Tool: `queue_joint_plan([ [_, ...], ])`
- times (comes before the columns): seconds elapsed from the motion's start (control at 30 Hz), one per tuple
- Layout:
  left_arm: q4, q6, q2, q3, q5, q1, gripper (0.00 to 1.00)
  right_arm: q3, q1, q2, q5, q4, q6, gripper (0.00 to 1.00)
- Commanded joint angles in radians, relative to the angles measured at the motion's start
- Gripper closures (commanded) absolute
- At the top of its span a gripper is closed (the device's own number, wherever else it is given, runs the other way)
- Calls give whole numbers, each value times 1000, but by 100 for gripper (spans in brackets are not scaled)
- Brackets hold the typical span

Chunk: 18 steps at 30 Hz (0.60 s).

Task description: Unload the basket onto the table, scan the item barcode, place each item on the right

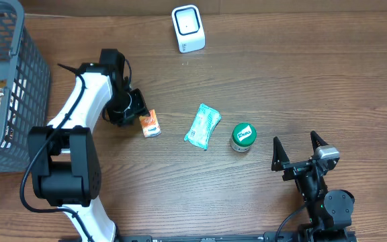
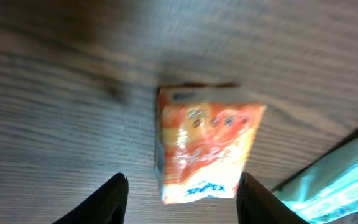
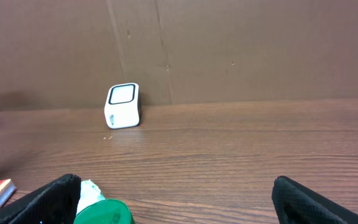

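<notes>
A small orange snack packet [image 1: 151,124] lies flat on the wooden table. My left gripper [image 1: 136,112] hovers just to its upper left. In the left wrist view the orange packet [image 2: 207,143] sits ahead of my open left gripper [image 2: 182,182], with bare wood showing between the packet and the left fingertip [image 2: 114,199]. The white barcode scanner [image 1: 188,28] stands at the table's far edge, also in the right wrist view as the scanner [image 3: 123,106]. My right gripper [image 1: 299,149] rests open near the front right, holding nothing.
A teal packet [image 1: 203,126] and a green-lidded tub [image 1: 242,136] lie right of the orange packet. A grey wire basket [image 1: 19,87] with goods stands at the far left. A brown cardboard wall [image 3: 229,50] backs the table.
</notes>
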Motion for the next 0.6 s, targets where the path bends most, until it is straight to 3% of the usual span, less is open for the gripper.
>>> queue_joint_plan([
  [0.0,46,11,-9,-72,17,5,53,-11,-6,-10,13,3,7,0],
  [0.57,185,8,-9,-155,54,-15,61,-11,-6,-10,13,3,7,0],
])
